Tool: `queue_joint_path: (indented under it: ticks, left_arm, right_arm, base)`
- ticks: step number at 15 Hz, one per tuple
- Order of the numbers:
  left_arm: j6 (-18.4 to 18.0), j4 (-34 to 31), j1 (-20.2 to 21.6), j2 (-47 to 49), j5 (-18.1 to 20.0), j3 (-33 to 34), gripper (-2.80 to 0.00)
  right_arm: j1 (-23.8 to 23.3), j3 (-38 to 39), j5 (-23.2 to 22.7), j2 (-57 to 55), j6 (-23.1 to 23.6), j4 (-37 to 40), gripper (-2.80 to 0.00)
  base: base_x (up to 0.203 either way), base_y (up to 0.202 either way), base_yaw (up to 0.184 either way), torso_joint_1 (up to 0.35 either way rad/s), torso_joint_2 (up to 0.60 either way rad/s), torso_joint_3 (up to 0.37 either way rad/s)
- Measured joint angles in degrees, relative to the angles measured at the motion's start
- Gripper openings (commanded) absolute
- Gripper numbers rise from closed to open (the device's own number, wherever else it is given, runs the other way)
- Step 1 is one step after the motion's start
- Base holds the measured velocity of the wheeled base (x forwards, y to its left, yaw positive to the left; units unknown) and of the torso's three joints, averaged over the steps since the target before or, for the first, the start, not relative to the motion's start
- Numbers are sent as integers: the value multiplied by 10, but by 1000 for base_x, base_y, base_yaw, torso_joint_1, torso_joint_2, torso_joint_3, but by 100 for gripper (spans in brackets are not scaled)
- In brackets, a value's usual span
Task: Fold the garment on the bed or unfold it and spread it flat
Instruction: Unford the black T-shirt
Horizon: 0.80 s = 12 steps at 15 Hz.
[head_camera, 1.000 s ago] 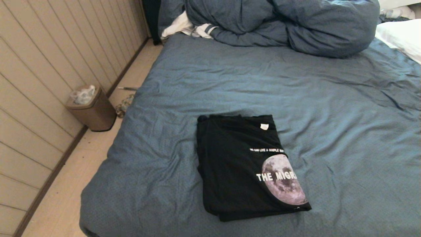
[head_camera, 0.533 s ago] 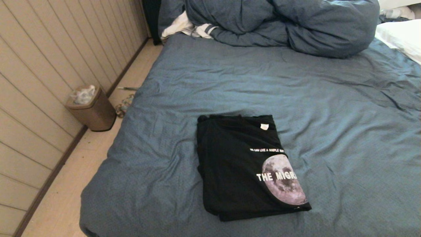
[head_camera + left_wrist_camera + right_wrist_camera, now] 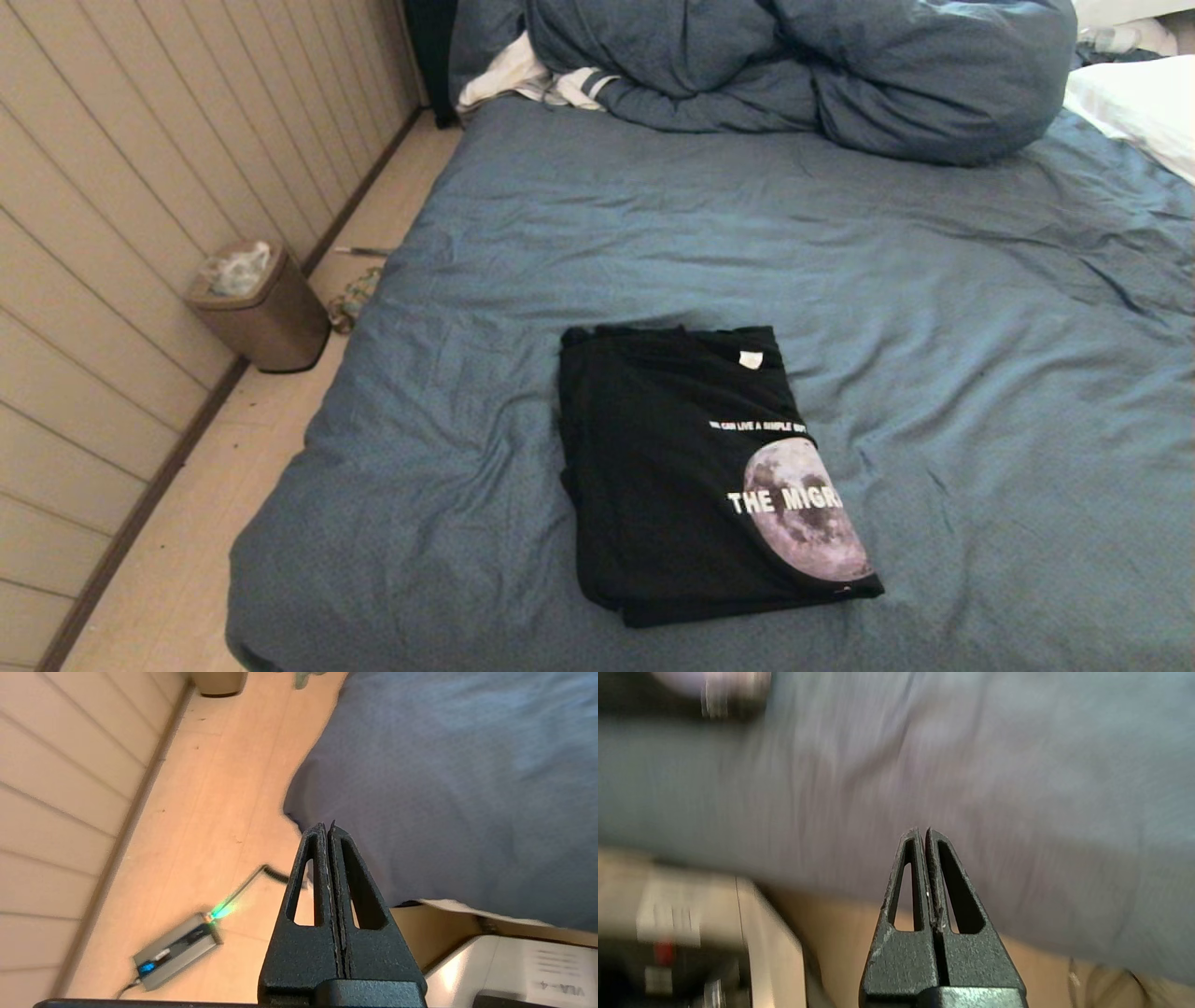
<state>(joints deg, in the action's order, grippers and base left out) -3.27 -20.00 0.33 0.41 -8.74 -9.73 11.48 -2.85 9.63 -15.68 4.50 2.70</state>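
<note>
Lying folded near the bed's (image 3: 597,233) front edge, the garment (image 3: 672,467) looks light, limp and prone to unfolding, best pinched at a corner, while left claw (image 3: 326,828) and right claw (image 3: 923,833) hang clenched, empty.

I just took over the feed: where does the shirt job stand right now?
Done, it seems: the garment lies folded into a compact rectangle on the bed, moon print half showing. In hand: nothing; the left claw and the right claw are both shut and empty near the bed's edge. Left: perhaps only parking the arms, unless unfolding is wanted.
</note>
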Motion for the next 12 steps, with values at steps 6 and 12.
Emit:
queue_joint_path:
  ticks: [6, 12]
  left_arm:
    - [2, 2, 0, -5, 27, 6, -280]
    - [16, 0, 0, -5, 27, 7, -280]
  right_arm:
    - [-6, -14, -11, -1, 27, 42, -280]
    - [-98, -15, -24, 67, 50, 42, -280]
  base:
    - [0, 0, 0, 0, 0, 0]
    - [0, 0, 0, 0, 0, 0]
